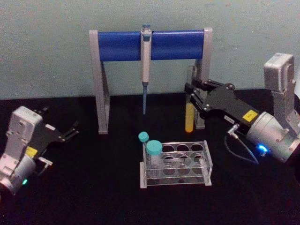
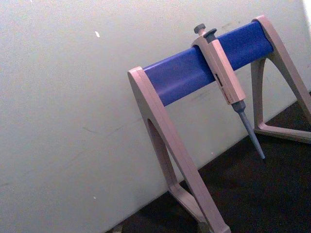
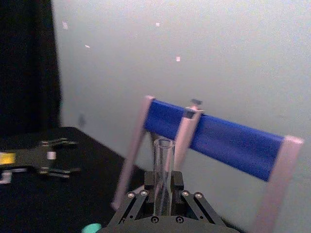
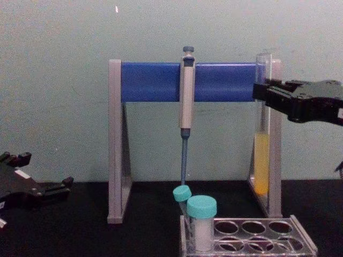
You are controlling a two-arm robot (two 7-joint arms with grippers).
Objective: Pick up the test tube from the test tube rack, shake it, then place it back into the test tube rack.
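Black tabletop, pale wall. Right gripper [image 1: 191, 93] pinches the test tube [image 1: 189, 117] by its upper part, upright in the air at 1 o'clock from the rack [image 1: 207, 161]. Thin glass looks light, slick and breakable, so a gentle high grip seems right. Left gripper [image 1: 70, 132] sits spread at 9 o'clock.

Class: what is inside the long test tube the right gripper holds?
The test tube holds yellow liquid low down, clear above; the right gripper hides a short band.
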